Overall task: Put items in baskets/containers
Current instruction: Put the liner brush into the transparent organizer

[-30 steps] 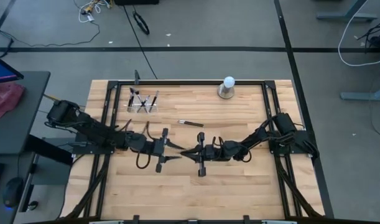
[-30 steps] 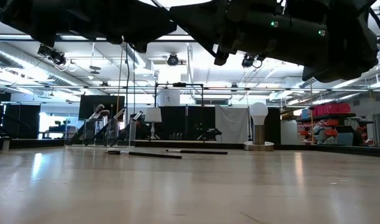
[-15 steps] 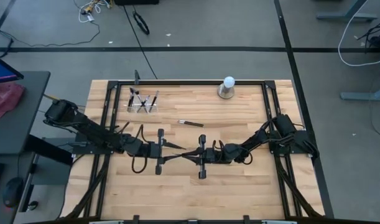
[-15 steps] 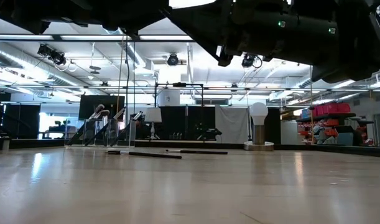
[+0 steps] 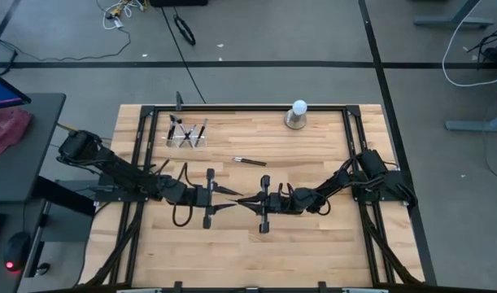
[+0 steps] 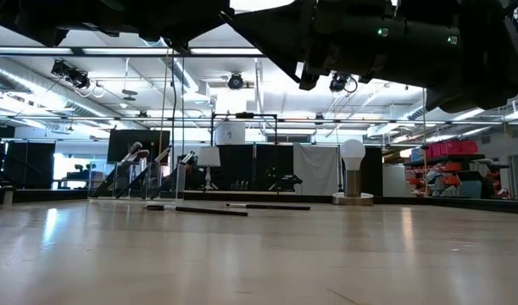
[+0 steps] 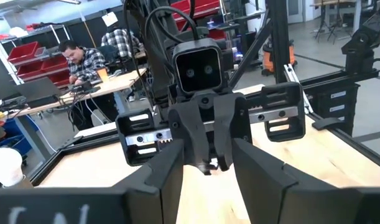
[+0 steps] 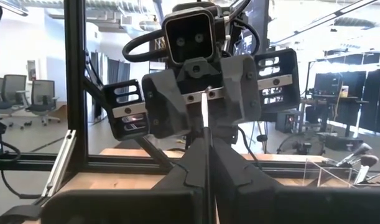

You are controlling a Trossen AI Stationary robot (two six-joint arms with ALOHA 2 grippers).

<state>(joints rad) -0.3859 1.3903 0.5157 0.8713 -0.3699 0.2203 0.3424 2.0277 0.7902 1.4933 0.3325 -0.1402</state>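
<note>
The right gripper (image 8: pixel 206 182) was pinched fully closed on one thin brush (image 8: pixel 205 118), whose pale, slender shaft stood straight out from between the fingertips. Facing it nose to nose, the left gripper (image 5: pixel 230 198) had its two fingers (image 7: pixel 168 171) spread apart on either side of the right gripper's tips, with a gap showing and nothing clamped between them. Both met over the middle of the table (image 5: pixel 313 244), well apart from the clear holder (image 5: pixel 187 140) and toward the near edge from it.

As for counts, there were two arms, one holder and one held brush. The low view showed two more brushes lying flat on the wood, one (image 6: pixel 195 210) just in front of the holder and one (image 6: pixel 267 206) beside it toward the white ball on its grey base (image 5: pixel 297 114) (from above only one of them (image 5: pixel 250 161) was plain to see). In the holder stood at least three brushes (image 6: pixel 164 155), leaning, with dark handles and small bristle heads uppermost; the exact number could not be told. The holder itself was low, see-through and divided, standing near the table's far edge.
</note>
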